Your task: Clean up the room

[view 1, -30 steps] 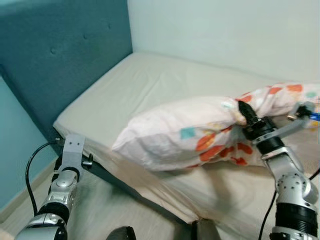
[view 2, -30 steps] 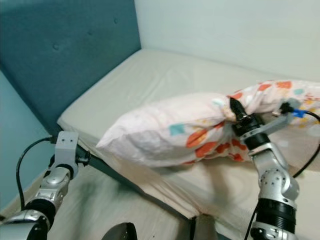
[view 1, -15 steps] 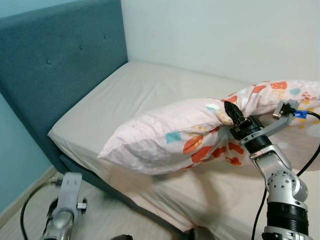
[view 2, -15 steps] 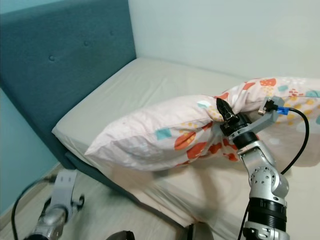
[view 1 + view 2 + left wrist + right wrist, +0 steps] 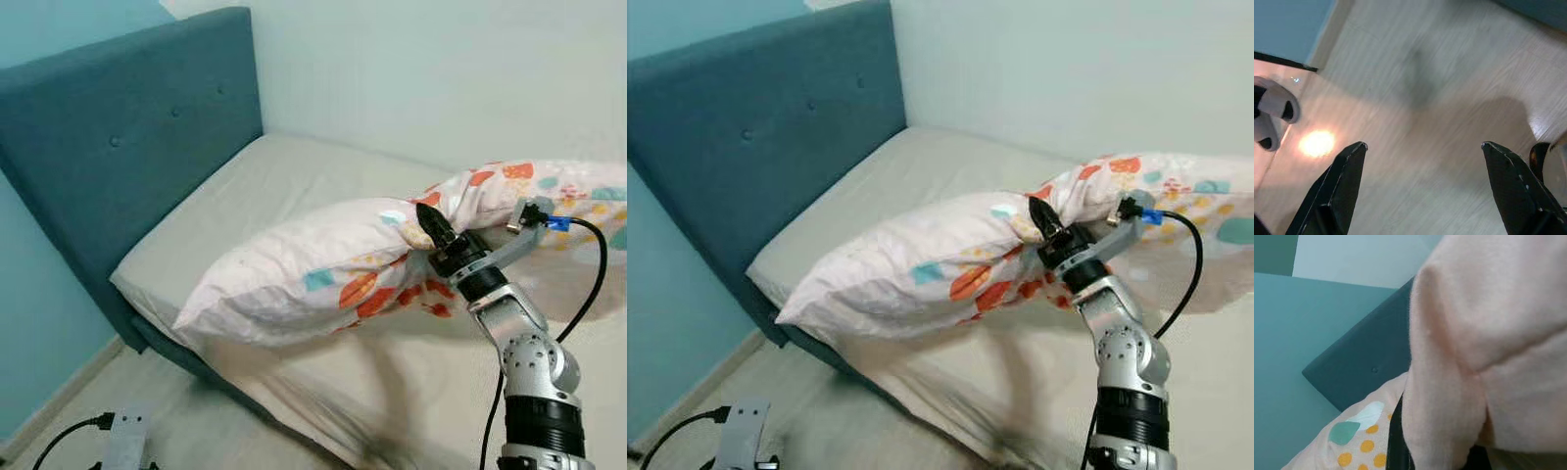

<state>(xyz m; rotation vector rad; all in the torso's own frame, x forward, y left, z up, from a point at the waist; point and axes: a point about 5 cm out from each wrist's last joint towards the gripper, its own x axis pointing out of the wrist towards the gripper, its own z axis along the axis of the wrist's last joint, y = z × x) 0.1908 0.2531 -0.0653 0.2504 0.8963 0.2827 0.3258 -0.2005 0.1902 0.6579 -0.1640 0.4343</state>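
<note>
One left hand (image 5: 1422,147) hangs spread wide over the floor (image 5: 1440,88). One pale pillow (image 5: 323,274), dotted with orange and teal, sags above the bed (image 5: 245,206), its middle pinched in the right hand (image 5: 431,227).

Even bright light, floor (image 5: 1415,98) blurred (glare spot)

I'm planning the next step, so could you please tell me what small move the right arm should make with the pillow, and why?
Probably carry it toward the headboard: the right gripper pinches the pillow mid-length, so it sags above the mattress.
</note>
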